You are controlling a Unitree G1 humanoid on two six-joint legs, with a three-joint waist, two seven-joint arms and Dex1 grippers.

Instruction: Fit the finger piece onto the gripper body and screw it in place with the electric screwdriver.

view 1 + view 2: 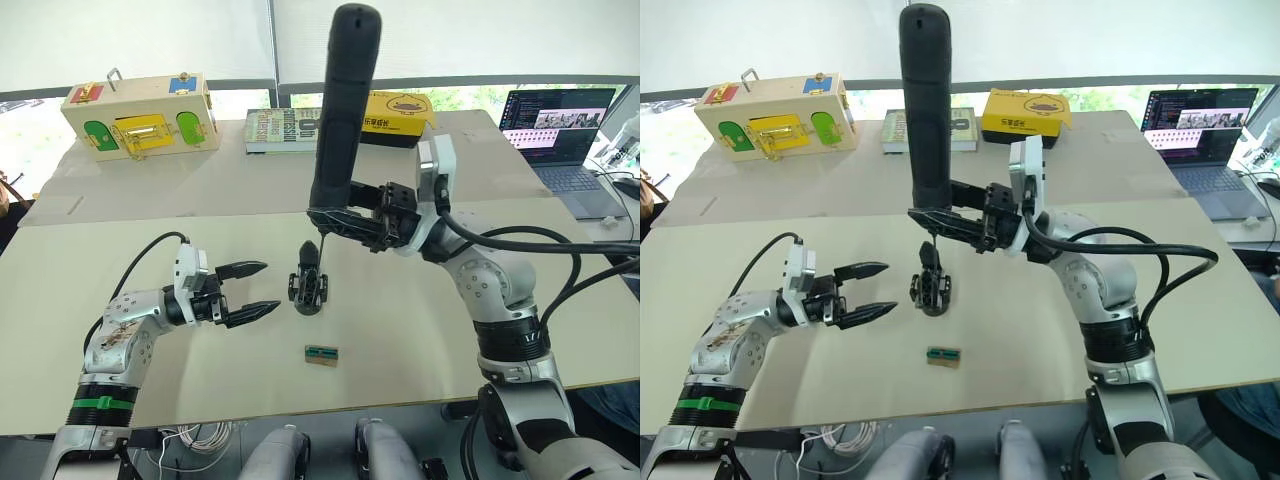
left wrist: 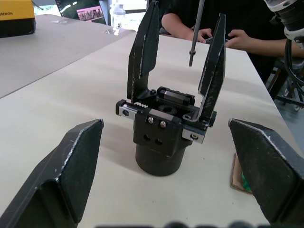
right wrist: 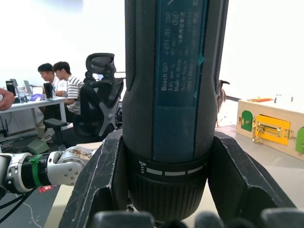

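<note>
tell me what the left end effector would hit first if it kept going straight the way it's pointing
Most likely the gripper body, which stands upright on the table straight ahead of the open left end effector. The left wrist view shows it centred between the fingers, with a gap before it.

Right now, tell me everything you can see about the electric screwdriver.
The electric screwdriver is a thick black cylinder with a rounded top and a blue label on its side. It stands almost upright, clamped near its lower end by the right hand. Its thin metal bit points down, just above the gripper body on the table.
</note>
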